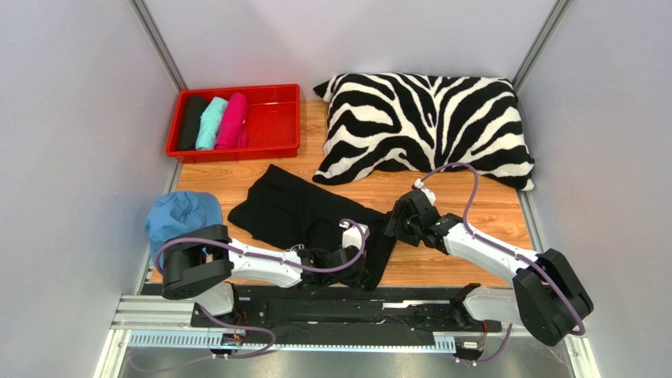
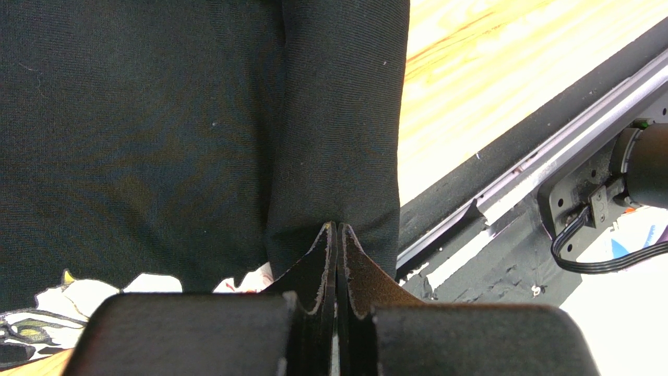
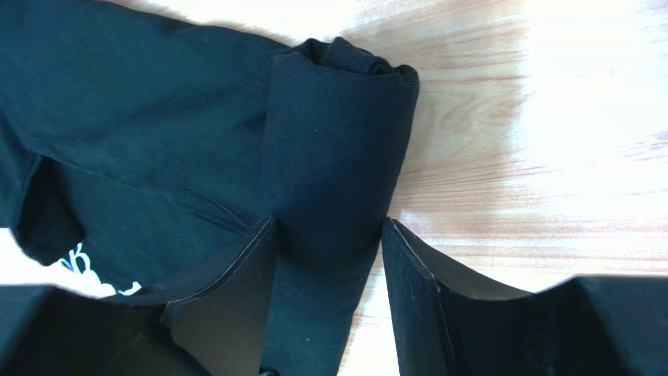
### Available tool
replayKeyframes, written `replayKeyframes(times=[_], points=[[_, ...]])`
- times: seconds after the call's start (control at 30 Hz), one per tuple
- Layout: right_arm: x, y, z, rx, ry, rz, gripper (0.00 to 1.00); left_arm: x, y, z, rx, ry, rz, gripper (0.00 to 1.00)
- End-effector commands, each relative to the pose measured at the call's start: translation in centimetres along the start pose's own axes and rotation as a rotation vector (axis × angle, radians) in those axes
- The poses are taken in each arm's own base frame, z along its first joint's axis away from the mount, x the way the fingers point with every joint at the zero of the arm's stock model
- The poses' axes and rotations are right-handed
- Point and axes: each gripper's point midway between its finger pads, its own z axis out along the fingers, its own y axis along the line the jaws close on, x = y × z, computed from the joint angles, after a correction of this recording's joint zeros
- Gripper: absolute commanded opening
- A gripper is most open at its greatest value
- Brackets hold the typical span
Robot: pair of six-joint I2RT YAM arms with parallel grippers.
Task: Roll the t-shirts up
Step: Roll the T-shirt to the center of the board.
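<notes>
Your large black cotton t-shirt [image 1: 292, 209] lies limp by the wooden bench's [image 1: 473, 205] near edge. Left fingers [image 2: 317, 266] pinch its rolled fold; right fingers [image 3: 235, 290] stand open astride the roll's end. The fabric is soft and slack, so grip the roll itself.

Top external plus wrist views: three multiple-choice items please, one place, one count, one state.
1. The red tray sits: A) far left, beside the zebra pillow; B) on the near rail; C) under the pillow.
2. Count of rolled shirts in the tray: A) two; B) three; C) four.
3. The left hand is: A) wide open; B) shut on the black t-shirt; C) holding the pillow.
Answers: 1 A, the tray lies left of the pillow at the far side. 2 B, black, teal and pink rolls. 3 B, its fingers meet with fabric pinched between.
</notes>
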Motion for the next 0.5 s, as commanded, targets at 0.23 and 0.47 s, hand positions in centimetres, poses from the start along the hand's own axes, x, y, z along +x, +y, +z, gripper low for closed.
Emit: replayKeyframes(times=[0.23,0.47], points=[[-1.4,0.6,0.3,0.1,0.015,-0.03,0.54,-0.4,-0.1,-0.8,0.013,-0.007,0.026,0.0],[-0.7,0.7,1.1,0.149,0.066,-0.07,0.55,-1.8,-0.9,-1.8,0.029,-0.043,0.044,0.0]])
